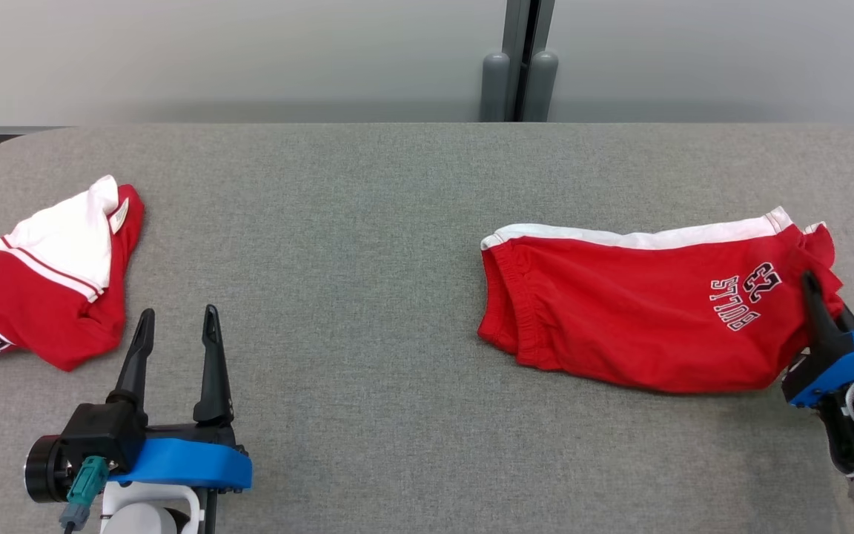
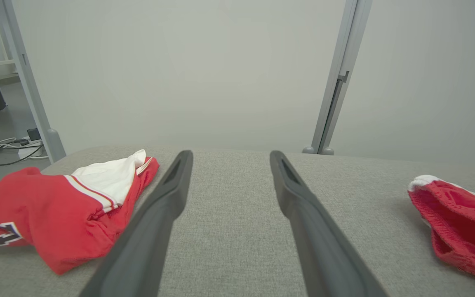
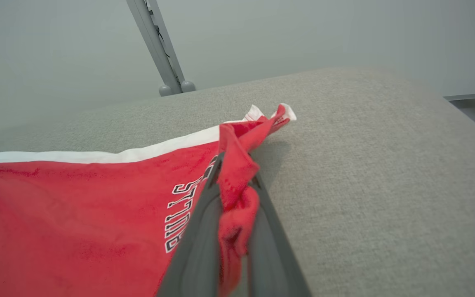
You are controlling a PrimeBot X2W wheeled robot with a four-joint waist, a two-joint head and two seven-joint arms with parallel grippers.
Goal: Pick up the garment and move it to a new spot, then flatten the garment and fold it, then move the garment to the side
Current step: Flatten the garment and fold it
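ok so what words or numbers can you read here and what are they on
"BULLS": white letters on the red shorts, upside down in the head view.
"23": beside it on the same shorts, also upside down.
Outlined character on the red and white garment: partly folded under, maybe "1" or "7", unreadable.
That garment's small tag: too small to read.

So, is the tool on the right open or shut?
Shut: the right tool pinches a bunched corner of the red shorts between its two dark fingers.
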